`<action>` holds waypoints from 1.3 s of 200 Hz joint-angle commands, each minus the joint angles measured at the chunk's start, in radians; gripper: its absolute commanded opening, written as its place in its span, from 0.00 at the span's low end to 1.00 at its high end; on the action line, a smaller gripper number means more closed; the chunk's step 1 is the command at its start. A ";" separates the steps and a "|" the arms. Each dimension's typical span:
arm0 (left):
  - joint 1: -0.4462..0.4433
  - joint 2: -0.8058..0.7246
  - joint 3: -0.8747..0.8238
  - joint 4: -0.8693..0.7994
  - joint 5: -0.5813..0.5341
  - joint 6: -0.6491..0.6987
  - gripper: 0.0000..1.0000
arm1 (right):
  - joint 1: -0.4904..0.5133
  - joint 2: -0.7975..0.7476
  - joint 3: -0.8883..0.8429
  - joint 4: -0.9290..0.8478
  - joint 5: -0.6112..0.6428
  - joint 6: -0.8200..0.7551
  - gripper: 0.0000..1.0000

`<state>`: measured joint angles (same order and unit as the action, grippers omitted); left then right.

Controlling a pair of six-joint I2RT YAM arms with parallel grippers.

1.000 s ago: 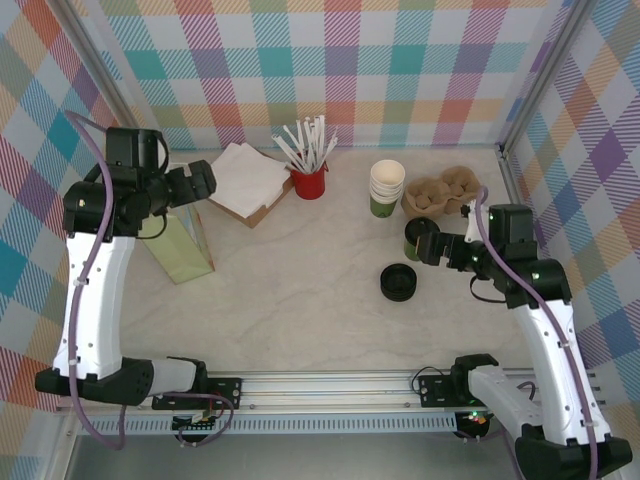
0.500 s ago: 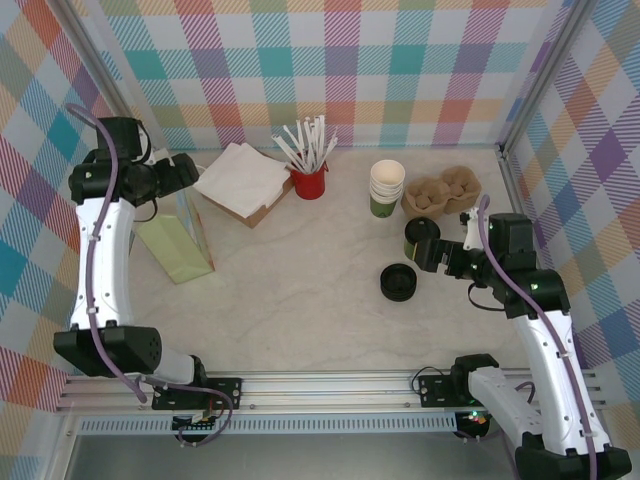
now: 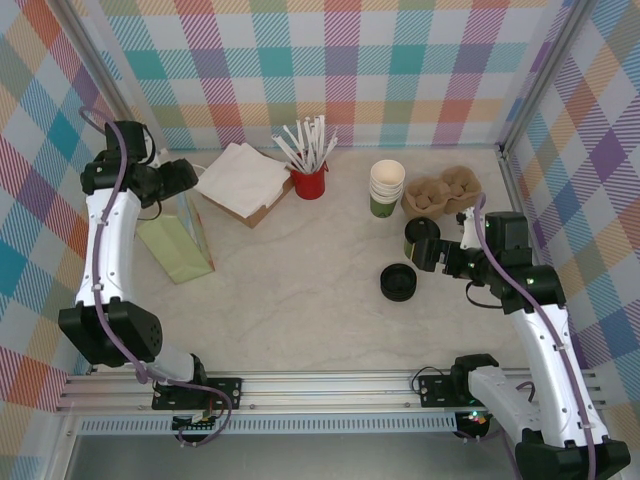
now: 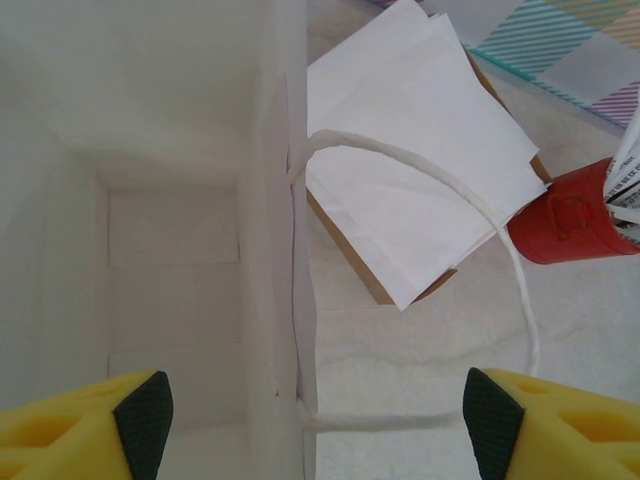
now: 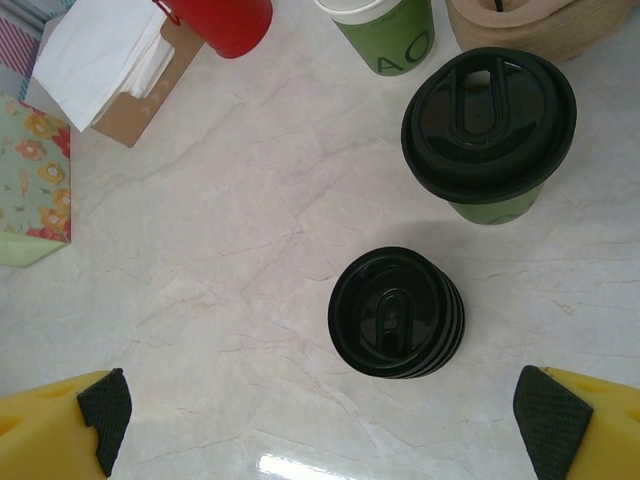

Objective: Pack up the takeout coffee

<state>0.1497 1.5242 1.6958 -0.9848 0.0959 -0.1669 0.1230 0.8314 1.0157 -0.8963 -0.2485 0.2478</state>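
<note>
At ten o'clock, left gripper (image 4: 315, 415), jaws apart, straddles pale-green paper bag (image 4: 170, 150) wall; pinch squarely. Right gripper (image 5: 327, 412) spread near black-lidded green paper cup (image 5: 489, 120).

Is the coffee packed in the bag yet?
Not yet. Done: the green coffee cup already wears its black lid. In hand: nothing; the right pincer is open near the cup, the left pincer hangs open over the empty paper bag. Left: grab the cup, put it in.

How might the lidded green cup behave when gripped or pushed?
The lidded green cup looks paper-walled, so a hard squeeze may dent it. Upright, with the lid wider than the body, it could tip if pushed high.
</note>
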 commanded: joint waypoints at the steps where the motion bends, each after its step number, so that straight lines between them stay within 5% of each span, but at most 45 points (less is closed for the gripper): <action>1: 0.010 0.017 -0.015 0.029 -0.001 0.003 0.74 | -0.006 0.001 -0.014 0.025 -0.023 0.005 1.00; 88: 0.010 0.021 -0.040 0.029 -0.014 0.054 0.22 | -0.006 0.012 -0.020 0.028 -0.037 0.020 1.00; 129: 0.008 0.005 -0.047 0.019 -0.021 0.070 0.08 | -0.007 0.017 -0.020 0.029 -0.038 0.023 1.00; 164: 0.001 -0.034 -0.048 0.011 -0.025 0.073 0.00 | -0.007 0.019 -0.025 0.028 -0.040 0.027 1.00; 260: -0.159 -0.199 -0.008 -0.138 -0.168 0.059 0.00 | -0.007 0.024 -0.019 0.017 -0.023 0.032 1.00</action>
<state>0.0437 1.3861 1.6539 -1.0458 -0.0048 -0.1074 0.1230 0.8551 0.9958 -0.8898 -0.2665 0.2737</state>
